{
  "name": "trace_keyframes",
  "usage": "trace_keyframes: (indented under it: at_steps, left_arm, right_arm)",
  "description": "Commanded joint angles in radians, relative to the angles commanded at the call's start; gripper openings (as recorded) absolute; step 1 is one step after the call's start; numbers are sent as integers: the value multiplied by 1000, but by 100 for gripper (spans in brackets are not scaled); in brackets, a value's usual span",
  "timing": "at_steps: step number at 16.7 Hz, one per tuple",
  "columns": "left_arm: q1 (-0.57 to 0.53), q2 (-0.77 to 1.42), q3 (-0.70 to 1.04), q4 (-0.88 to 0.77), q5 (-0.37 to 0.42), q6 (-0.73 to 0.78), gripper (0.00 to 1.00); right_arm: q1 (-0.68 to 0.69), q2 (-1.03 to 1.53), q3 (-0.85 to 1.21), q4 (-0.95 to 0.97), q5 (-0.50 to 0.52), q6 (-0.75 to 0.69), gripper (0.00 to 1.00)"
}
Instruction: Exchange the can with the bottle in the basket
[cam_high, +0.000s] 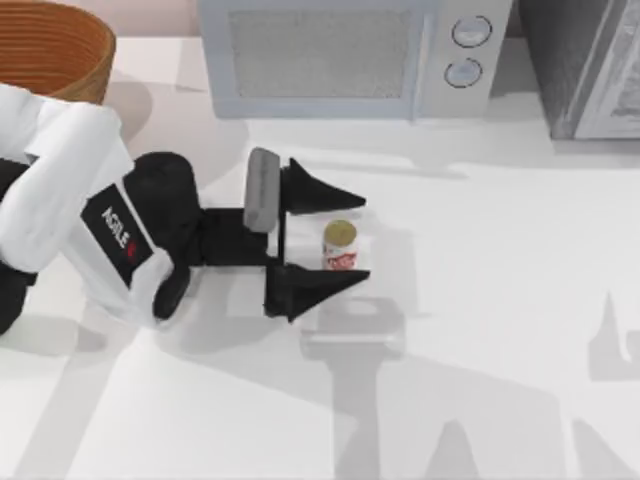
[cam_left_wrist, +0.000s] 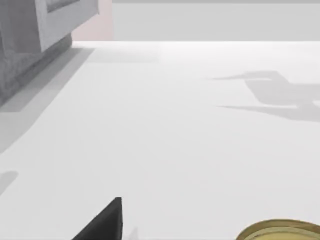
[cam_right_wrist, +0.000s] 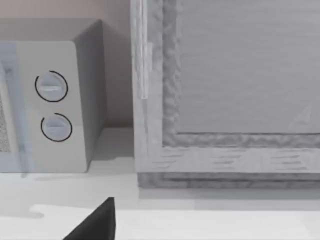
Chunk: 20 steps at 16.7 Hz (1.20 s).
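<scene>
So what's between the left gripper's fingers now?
The small white-and-red can with a gold top stands between the left gripper's open fingers, seen in the top view.

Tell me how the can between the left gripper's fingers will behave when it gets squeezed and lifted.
The can looks rigid, so it should hold shape in the left gripper. It stands upright on the table and is short, so tipping seems unlikely. Its round, smooth side could slip or roll if knocked over.

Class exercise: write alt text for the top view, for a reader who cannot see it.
The left gripper lies low over the white table, its open jaws on either side of a small can. A microwave stands along the far edge, and part of a wicker basket sits in the far left corner.
</scene>
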<state>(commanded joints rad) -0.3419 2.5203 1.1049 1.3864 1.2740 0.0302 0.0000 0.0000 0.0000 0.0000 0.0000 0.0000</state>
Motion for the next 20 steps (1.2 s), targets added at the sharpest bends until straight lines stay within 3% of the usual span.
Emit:
trace_keyframes:
  at_steps: [3, 7, 12, 20]
  left_arm:
    - [14, -30, -24, -29, -26, -7, 100]
    - [78, -218, -134, -178, -157, -17, 100]
    - [176, -687, -341, -458, -413, -10, 100]
    - [299, -1717, -737, -968, -881, -5, 100]
  right_arm:
    - [0, 0, 0, 0, 0, 0, 100]
    - [0, 0, 0, 0, 0, 0, 100]
    - [0, 0, 0, 0, 0, 0, 100]
    - [0, 0, 0, 0, 0, 0, 100]
